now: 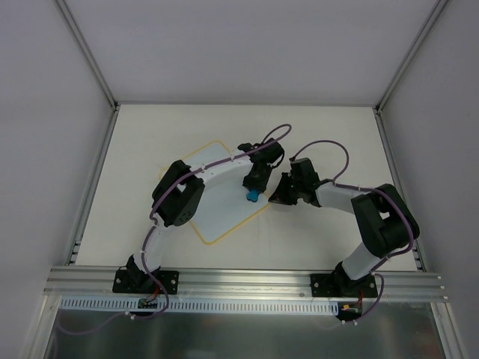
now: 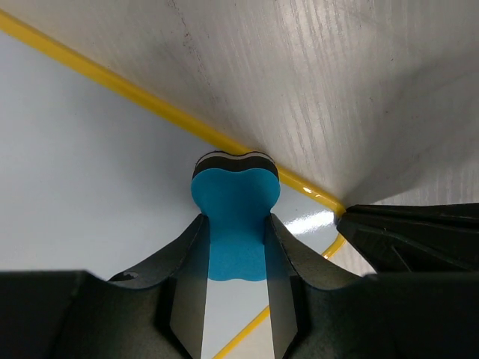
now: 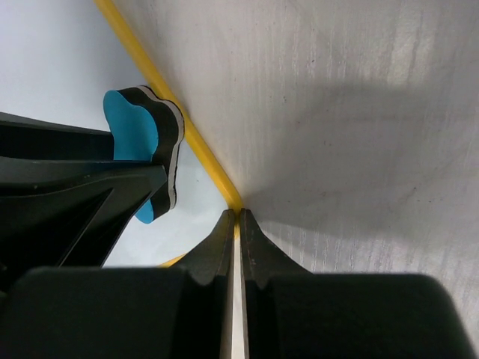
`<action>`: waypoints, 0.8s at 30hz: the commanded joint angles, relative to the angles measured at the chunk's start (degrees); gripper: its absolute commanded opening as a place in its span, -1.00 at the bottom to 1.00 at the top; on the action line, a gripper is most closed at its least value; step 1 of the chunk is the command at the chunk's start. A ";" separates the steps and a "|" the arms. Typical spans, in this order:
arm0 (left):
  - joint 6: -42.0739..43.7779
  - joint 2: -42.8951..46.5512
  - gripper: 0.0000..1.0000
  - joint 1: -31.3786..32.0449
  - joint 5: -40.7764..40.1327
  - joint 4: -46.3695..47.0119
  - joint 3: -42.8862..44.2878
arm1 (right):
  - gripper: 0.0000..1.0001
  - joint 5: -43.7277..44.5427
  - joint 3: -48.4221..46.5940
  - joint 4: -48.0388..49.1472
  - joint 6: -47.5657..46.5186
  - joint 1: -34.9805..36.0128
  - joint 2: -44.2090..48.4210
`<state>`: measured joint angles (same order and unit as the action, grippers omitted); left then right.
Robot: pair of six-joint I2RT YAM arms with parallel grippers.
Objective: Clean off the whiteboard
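Note:
The whiteboard [image 1: 224,213], pale with a thin yellow border, lies tilted on the table's left-centre. No writing shows on the parts I see. My left gripper [image 1: 253,185] stands over its right corner, shut on a small blue eraser [image 1: 253,196]. In the left wrist view the eraser [image 2: 236,213] sits between the fingers [image 2: 187,254], its dark felt edge down on the whiteboard [image 2: 90,172] beside the yellow border. My right gripper [image 1: 278,196] is shut, and its tips [image 3: 237,217] touch the whiteboard's [image 3: 60,52] yellow corner edge. The eraser [image 3: 138,131] shows just to their left.
The white table [image 1: 329,134] runs bare to the right and back of the board. Grey walls and metal posts [image 1: 90,60] enclose it on three sides, and an aluminium rail [image 1: 247,280] carries both arm bases at the near edge. The two grippers stand very close together.

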<state>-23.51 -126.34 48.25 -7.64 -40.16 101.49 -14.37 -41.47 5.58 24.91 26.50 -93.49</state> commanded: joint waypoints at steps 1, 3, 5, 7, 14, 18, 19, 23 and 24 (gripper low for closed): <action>-2.77 -4.61 -1.00 -1.22 -0.71 1.40 0.11 | -0.99 6.11 3.15 -8.31 -1.61 -0.49 -2.31; -3.12 -3.65 -1.00 -2.45 -1.06 1.40 -1.90 | -0.99 6.28 3.07 -8.31 -1.70 -0.49 -2.22; -2.95 -2.42 -1.00 -4.47 -1.76 1.40 -4.18 | -0.99 6.20 3.33 -8.31 -1.70 -0.57 -2.13; -2.51 0.03 -1.00 -7.01 -3.78 1.40 -8.31 | -0.99 6.02 3.33 -8.31 -1.53 -0.66 -1.96; -0.23 5.49 -1.00 -17.11 -6.86 1.58 -16.85 | -0.99 6.28 3.50 -8.40 -1.70 -1.10 -2.30; 1.36 5.67 -1.00 -22.30 -6.86 1.40 -16.86 | -0.99 6.11 3.59 -8.31 -1.70 -1.36 -2.57; 1.71 6.11 -1.00 -23.19 -6.43 1.49 -16.68 | -0.99 6.11 3.59 -8.40 -1.70 -1.36 -2.48; 2.06 11.11 -1.00 -26.80 -6.07 1.40 -15.98 | -0.99 6.11 3.50 -8.75 -1.97 -1.54 -1.52; 2.06 12.51 -1.00 -27.50 -6.16 1.32 -15.89 | -0.99 6.11 3.42 -8.92 -2.14 -1.54 -1.26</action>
<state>-23.35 -116.90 23.05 -10.24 -33.95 87.24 -14.68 -41.04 6.24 25.10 26.06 -93.36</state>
